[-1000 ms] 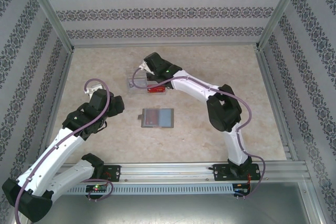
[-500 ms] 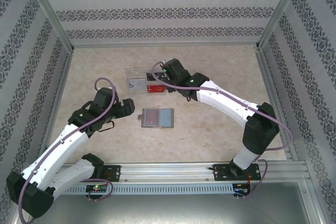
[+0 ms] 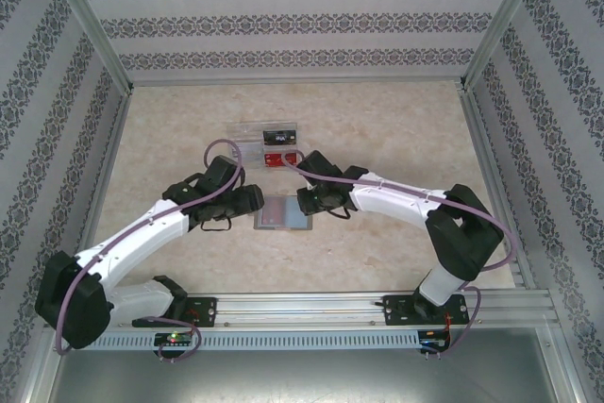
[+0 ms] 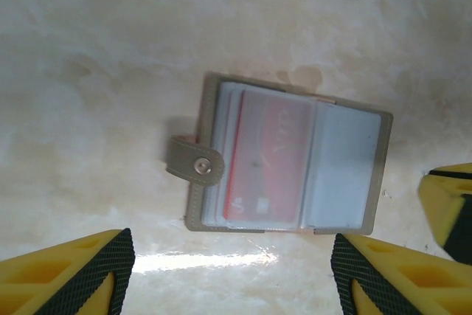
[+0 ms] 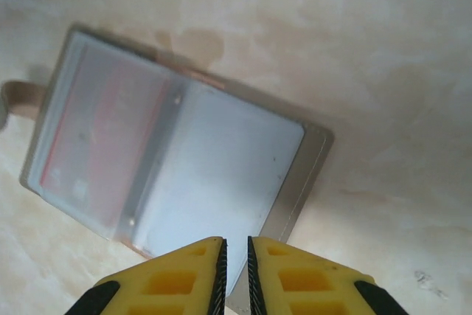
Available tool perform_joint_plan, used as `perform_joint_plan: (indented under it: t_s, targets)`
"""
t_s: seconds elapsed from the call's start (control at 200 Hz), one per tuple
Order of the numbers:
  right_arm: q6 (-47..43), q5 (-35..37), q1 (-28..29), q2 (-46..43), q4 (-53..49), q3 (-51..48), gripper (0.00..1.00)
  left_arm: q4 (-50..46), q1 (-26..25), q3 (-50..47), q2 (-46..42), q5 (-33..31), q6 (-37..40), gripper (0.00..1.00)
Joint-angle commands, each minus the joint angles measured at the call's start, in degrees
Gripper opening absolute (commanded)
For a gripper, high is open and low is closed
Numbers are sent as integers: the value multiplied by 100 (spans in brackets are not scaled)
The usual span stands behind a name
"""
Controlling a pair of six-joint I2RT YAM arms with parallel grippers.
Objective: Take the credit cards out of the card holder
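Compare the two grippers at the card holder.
The left gripper has jaws wide open; the right gripper has them nearly shut. The left gripper sits at the card holder's strap side, the right gripper at its opposite side. Both have yellow fingers.

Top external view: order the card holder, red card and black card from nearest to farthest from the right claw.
1. The card holder, right beside the right claw, on its left.
2. The red card, beyond the holder, toward the back.
3. The black card, farthest, just behind the red one.
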Motion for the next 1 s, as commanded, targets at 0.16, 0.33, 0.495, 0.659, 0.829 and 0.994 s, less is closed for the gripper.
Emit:
perform_joint_plan:
  t_s: [0.16,0.33,0.495,0.659,0.829,0.994]
  targets:
    - [232,-231,-80,94,336,-431,16,608,-337,27,451,34,-443,69]
    - [225,-277,-140,305,346,-426,13,790,-348,101,811,233,-288,68]
    - [156,-194,-202,519,343,-428,10,1068,-369,15,1015,398,-252,68]
    - [141,-219,-251,719,431,-495,0,1311,-397,15,1295,590,-245,65]
    - [130,-309,-294,799,460,-490,0,1345,-411,35,1515,614,-191,61]
    - [119,-373,-301,816,442,-441,0,1402,-412,50,1704,672,-151,61]
